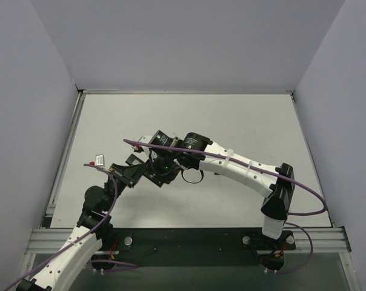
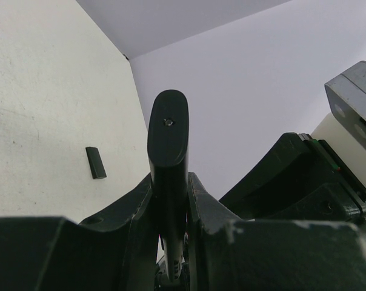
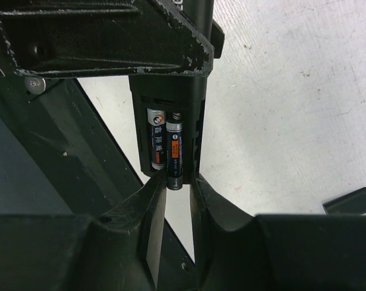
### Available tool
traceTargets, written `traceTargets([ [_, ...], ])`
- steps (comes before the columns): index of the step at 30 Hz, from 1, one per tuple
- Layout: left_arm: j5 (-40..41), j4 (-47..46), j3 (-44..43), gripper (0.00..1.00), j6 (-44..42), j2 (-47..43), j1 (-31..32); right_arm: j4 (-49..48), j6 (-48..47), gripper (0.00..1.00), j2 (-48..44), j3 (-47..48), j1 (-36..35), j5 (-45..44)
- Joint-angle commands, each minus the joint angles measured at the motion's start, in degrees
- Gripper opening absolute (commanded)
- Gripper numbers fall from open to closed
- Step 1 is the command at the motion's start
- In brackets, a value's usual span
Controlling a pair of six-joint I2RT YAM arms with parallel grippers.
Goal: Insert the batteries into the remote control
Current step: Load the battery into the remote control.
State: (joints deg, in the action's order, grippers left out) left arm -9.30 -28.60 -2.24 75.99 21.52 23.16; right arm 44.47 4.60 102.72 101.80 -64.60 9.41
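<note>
My left gripper [image 2: 171,177] is shut on the slim black remote control [image 2: 168,136], which stands up between its fingers. In the right wrist view the remote [image 3: 197,109] shows its open battery bay. One battery [image 3: 156,139] lies seated in the left slot. The second battery [image 3: 174,154] lies in the right slot, its top near the spring and its lower end past the bay's edge. My right gripper [image 3: 179,182] is closed narrowly round that lower end. In the top view both grippers, left [image 1: 133,171] and right [image 1: 157,165], meet at mid-table and partly hide the remote.
The short black cover piece [image 2: 96,162] lies flat on the white table left of the remote; it also shows in the right wrist view [image 3: 349,201] at the right. A small light object with a red mark [image 1: 98,160] sits left of the grippers. Grey walls enclose the table.
</note>
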Motion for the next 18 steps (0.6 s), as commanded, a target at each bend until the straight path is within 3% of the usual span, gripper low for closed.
traceTargets([
  [1, 0.25, -5.33, 4.35, 0.00, 2.32, -0.25, 0.13, 2.03, 0.85, 0.19, 0.29, 2.09, -0.53, -0.62],
  [18, 0.51, -5.59, 4.88, 0.00, 6.81, 1.15, 0.13, 1.41, 0.41, 0.29, -1.64, 4.11, -0.97, -0.80],
])
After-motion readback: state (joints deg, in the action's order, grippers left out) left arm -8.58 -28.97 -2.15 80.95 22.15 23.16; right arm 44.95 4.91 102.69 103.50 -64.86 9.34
